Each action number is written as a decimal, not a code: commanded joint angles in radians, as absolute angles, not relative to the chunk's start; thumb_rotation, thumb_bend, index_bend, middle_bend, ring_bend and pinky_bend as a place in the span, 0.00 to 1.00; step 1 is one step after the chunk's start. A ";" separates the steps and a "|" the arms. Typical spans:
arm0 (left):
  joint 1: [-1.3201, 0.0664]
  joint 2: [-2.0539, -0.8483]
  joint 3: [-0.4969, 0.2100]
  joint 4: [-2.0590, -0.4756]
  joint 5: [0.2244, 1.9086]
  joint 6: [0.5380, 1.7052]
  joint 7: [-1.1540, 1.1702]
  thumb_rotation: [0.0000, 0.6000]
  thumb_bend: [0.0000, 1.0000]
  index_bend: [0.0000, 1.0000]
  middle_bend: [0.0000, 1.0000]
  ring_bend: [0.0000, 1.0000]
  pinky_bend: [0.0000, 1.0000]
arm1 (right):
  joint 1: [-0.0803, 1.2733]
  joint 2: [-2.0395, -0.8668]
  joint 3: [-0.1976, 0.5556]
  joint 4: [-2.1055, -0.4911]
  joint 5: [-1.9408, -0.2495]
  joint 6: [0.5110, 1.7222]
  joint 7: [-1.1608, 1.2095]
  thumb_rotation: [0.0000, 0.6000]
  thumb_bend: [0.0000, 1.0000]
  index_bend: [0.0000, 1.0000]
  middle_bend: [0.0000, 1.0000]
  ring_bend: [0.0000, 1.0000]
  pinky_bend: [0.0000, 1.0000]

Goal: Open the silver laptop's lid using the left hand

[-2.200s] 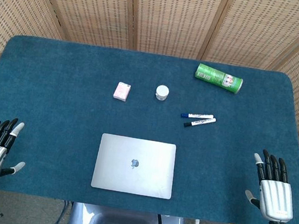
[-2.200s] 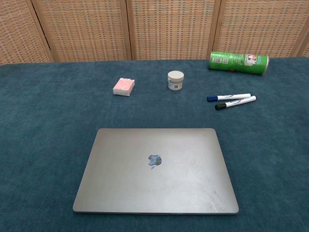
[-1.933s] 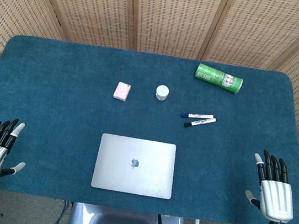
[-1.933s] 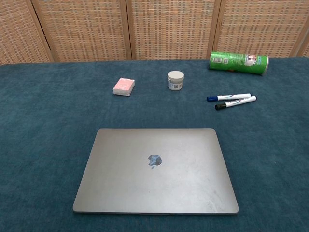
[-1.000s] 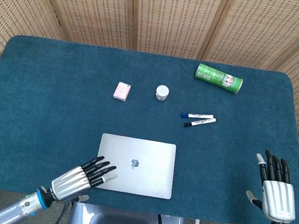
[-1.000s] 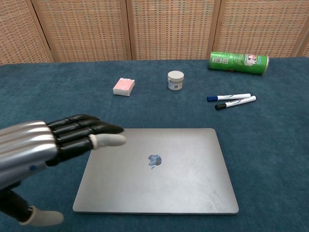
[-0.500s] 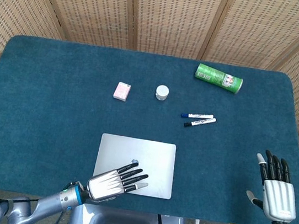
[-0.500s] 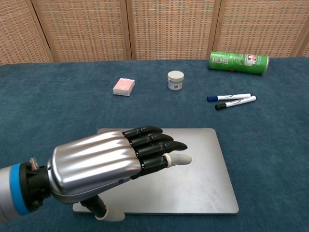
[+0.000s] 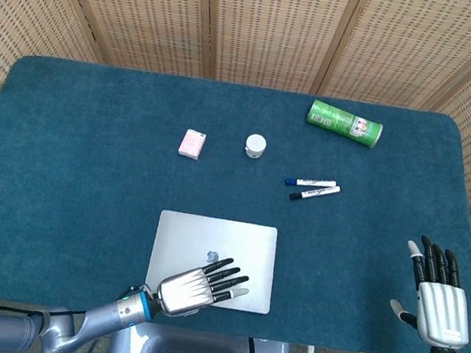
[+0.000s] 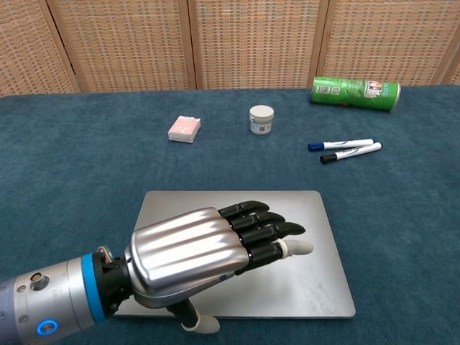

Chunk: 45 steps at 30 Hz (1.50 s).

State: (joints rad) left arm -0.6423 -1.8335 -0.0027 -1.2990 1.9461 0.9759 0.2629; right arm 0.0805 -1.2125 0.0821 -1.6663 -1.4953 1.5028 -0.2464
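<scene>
the metallic left hand (image 10: 190, 259), fingers apart, hovers over the closed, flat silver laptop (image 10: 316, 251) near the worktop's (image 9: 90, 147) front edge; only the head view shows the right hand (image 9: 438, 297), fingers spread.

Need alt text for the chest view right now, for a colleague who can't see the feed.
The robot's left hand, fingers extended, hovers over the closed silver laptop on the blue table, covering much of its lid. Behind lie a pink box, a small white jar, two markers and a green can on its side. The right hand is outside this view.
</scene>
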 commanded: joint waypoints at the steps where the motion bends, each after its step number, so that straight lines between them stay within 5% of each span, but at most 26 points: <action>1: -0.651 -1.853 -0.008 -1.282 1.927 0.966 0.262 1.00 0.05 0.00 0.00 0.00 0.00 | 0.081 -1.212 0.082 -1.666 -1.495 1.502 -0.244 1.00 0.00 0.00 0.00 0.00 0.00; 18: -0.667 -1.924 -0.008 -1.221 1.831 0.976 0.288 1.00 0.06 0.00 0.00 0.00 0.00 | 0.081 -1.200 0.082 -1.669 -1.490 1.499 -0.220 1.00 0.00 0.00 0.00 0.00 0.00; 30: -0.680 -1.935 0.002 -1.218 1.796 0.988 0.313 1.00 0.40 0.00 0.00 0.00 0.00 | 0.083 -1.197 0.081 -1.669 -1.488 1.495 -0.215 1.00 0.00 0.00 0.00 0.00 0.00; 45: -0.682 -1.932 -0.037 -1.220 1.754 1.018 0.485 1.00 0.45 0.00 0.00 0.00 0.00 | 0.082 -1.195 0.077 -1.673 -1.490 1.494 -0.210 1.00 0.00 0.00 0.00 0.00 0.00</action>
